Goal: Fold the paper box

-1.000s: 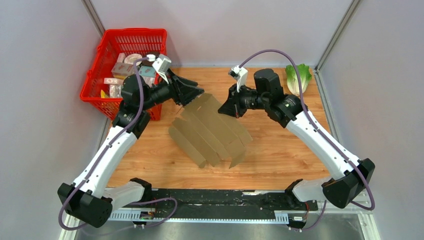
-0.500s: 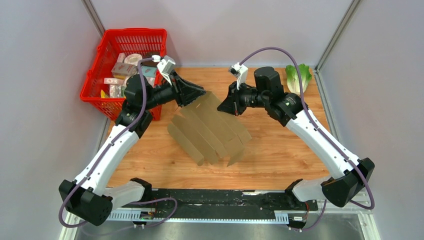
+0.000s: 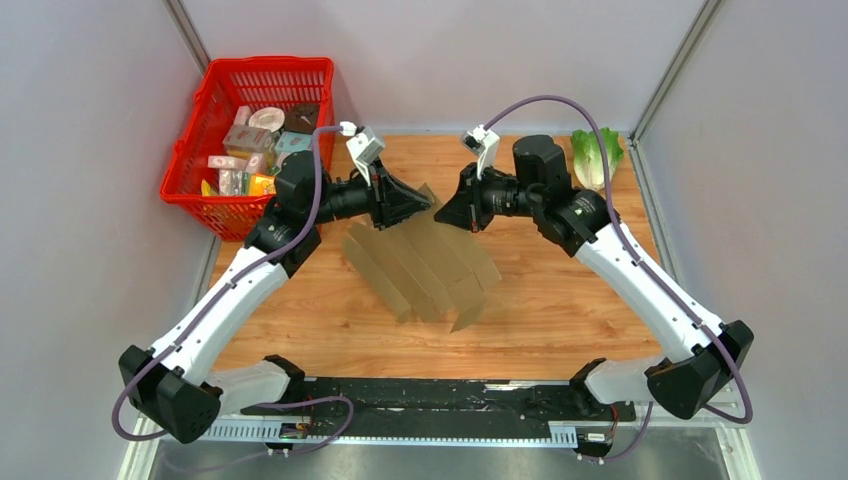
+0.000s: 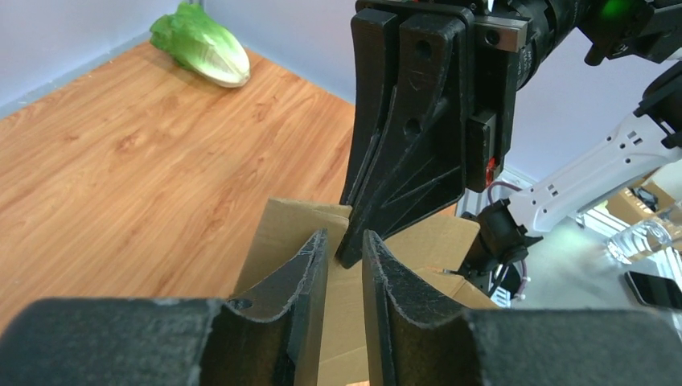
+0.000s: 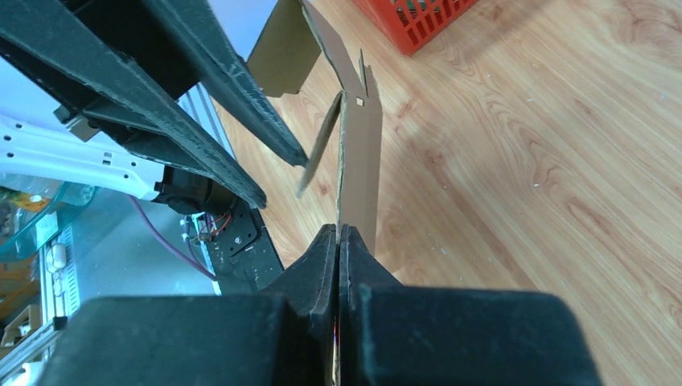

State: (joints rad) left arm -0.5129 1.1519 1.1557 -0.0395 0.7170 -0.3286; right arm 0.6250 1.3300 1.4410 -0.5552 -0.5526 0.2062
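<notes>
The paper box (image 3: 425, 265) is a flat brown die-cut cardboard sheet with flaps, held tilted above the table's middle. My right gripper (image 3: 445, 212) is shut on its far edge; in the right wrist view the sheet (image 5: 358, 161) runs edge-on out of the closed fingertips (image 5: 338, 235). My left gripper (image 3: 425, 203) is tip to tip with the right one at the same edge. Its jaws stand slightly apart (image 4: 346, 245), with cardboard (image 4: 281, 233) behind them and the right gripper's fingertip in front of the gap. Nothing is clamped between them.
A red basket (image 3: 250, 130) with several small printed packages stands at the back left, also in the right wrist view (image 5: 410, 20). A green lettuce (image 3: 597, 155) lies at the back right, also in the left wrist view (image 4: 201, 44). Grey walls enclose the table.
My left gripper has moved right along the sheet's far edge until it meets the right gripper. The sheet has shifted slightly. The right gripper has stayed put, shut on the sheet.
</notes>
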